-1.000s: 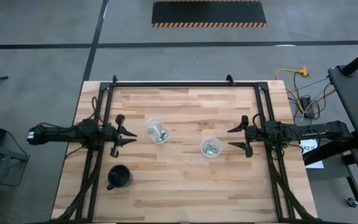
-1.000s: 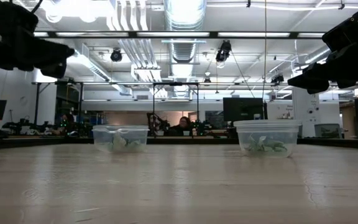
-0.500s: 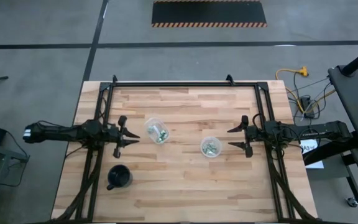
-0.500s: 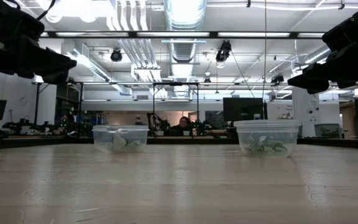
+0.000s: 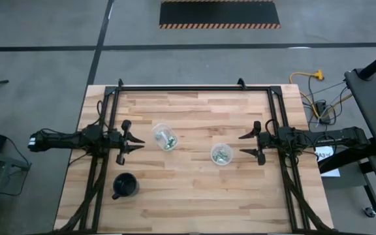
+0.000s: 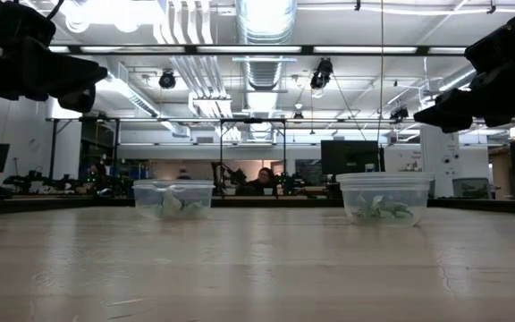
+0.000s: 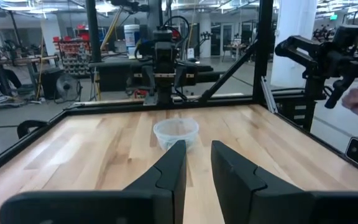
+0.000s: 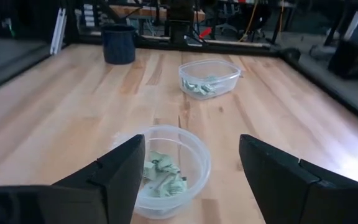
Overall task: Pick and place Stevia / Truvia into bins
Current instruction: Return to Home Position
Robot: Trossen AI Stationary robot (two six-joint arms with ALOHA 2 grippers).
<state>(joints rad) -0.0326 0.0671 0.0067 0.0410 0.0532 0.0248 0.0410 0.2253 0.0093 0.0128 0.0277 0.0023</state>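
stevia packets (image 5: 169, 141) are seen inside both bins: the left bin (image 5: 155, 134), set farther back, and the right bin (image 5: 213, 151). the left gripper (image 5: 136, 143) is held left of them, fingers narrowly apart; the right gripper (image 5: 241, 145) to their right, fingers wide; nothing is gripped. a light bin could be clipped and spilled by a low arm swing.

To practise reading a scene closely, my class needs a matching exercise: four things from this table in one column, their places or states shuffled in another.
1. black cup
2. left gripper
3. right gripper
4. Stevia packets

A. inside the clear bins
B. open, empty, at the right side
C. standing alone on the table
D. open, empty, at the left side

Pairs: 1-C, 2-D, 3-B, 4-A.
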